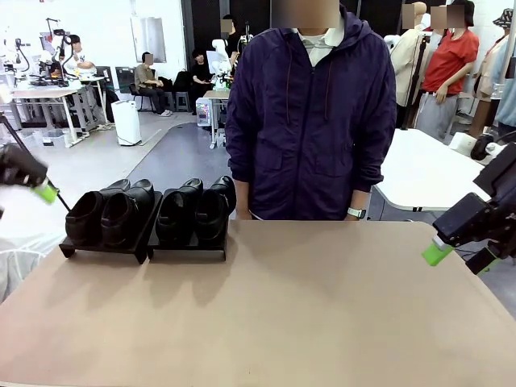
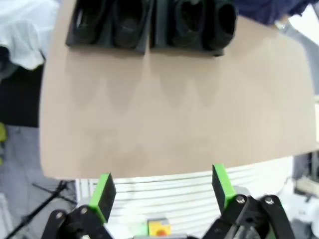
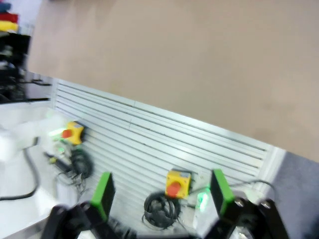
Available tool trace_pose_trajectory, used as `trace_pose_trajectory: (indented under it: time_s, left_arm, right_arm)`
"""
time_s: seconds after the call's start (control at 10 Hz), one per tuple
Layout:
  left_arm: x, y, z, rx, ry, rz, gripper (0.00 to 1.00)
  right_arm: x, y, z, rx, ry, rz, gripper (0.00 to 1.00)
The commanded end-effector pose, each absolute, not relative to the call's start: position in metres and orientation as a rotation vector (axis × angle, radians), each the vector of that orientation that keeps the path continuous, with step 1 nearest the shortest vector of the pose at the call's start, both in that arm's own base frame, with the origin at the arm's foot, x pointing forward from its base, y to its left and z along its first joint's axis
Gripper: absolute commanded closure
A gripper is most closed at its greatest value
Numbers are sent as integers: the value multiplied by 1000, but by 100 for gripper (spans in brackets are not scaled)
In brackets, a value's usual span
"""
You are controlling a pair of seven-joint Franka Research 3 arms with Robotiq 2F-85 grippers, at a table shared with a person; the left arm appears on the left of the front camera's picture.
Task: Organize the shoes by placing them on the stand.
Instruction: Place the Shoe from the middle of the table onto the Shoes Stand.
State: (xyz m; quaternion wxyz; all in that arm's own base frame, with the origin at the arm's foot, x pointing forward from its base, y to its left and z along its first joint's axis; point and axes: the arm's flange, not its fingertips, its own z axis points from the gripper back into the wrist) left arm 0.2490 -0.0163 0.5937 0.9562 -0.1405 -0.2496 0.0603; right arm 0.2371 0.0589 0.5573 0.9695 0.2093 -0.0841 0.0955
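Four black shoes (image 1: 150, 211) sit side by side on the stand (image 1: 142, 246) at the far left of the bench (image 1: 306, 314), two to each panel, toes pointing toward the person (image 1: 310, 113) standing at the far edge. Their long axes run front to back across the bench. The task looks complete; no shoe lies loose on the bench top. Left gripper (image 1: 32, 181) hangs off the left edge, near the stand, fingers spread and empty; in its wrist view the green fingertips (image 2: 103, 191) stand well apart, and the shoes lie straight ahead, across bare bench. Right gripper (image 1: 451, 238) hovers off the right edge, well apart from the stand, also open with nothing held. Left arm is clearly nearer the stand, should any shoe need straightening.
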Motion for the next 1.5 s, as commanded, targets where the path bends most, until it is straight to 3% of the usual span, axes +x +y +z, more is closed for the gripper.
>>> trace_pose_trajectory:
  time_s: [0.0, 0.1, 0.2, 1.4]
  left_arm:
    - [225, -7, 564, -319, -560, 200, 0]
    - [245, 7, 556, -348, -531, 191, 0]
    - [233, -11, 592, -300, -541, 178, 0]
    - [233, -11, 592, -300, -541, 178, 0]
  right_arm:
    - [237, 58, 559, 451, -172, 200, 0]
    - [237, 58, 559, 451, -172, 200, 0]
    - [237, 58, 559, 451, -172, 200, 0]
    - [237, 58, 559, 451, -172, 200, 0]
